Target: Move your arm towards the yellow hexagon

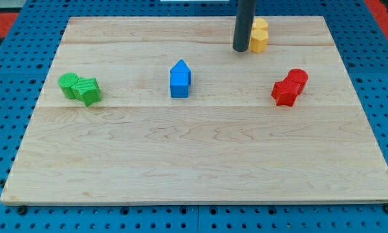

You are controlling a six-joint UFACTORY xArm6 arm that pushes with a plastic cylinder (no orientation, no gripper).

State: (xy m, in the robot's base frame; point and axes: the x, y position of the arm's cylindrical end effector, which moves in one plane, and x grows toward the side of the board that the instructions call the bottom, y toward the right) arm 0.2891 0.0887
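Camera view: the only view; everything below is placed from my tip.
My tip [240,50]: the rod's lower end, on the board [194,162] near the view's top, right of centre. The rod rises straight out of the view's top edge.
Tip state: a bare rod with nothing to open or shut; it holds nothing and can only push.
Yellow hexagon [258,35]: just beside my tip, toward the view's right and slightly up. The rod covers its left edge, so contact cannot be told from a narrow gap.
Blue blocks [180,79]: a cube and a triangle, to the view's left of my tip and lower, well apart.
Red blocks [290,87]: a star and a round one, to the view's right of my tip and lower, apart.
Green blocks [80,88]: a star and a round one, far to the view's left of my tip and lower.
Task status: judged nearly or fully done; my tip stands next to the hexagon.
Risk 1: further travel to the view's right would likely shove the hexagon. It sits near the board's top edge, so a push angled upward could slide it off.
Risk 2: a glancing push off the hexagon's centre would turn it rather than move it straight.
Risk 3: the blue, red and green blocks lie off the approach line; collision is judged unlikely.
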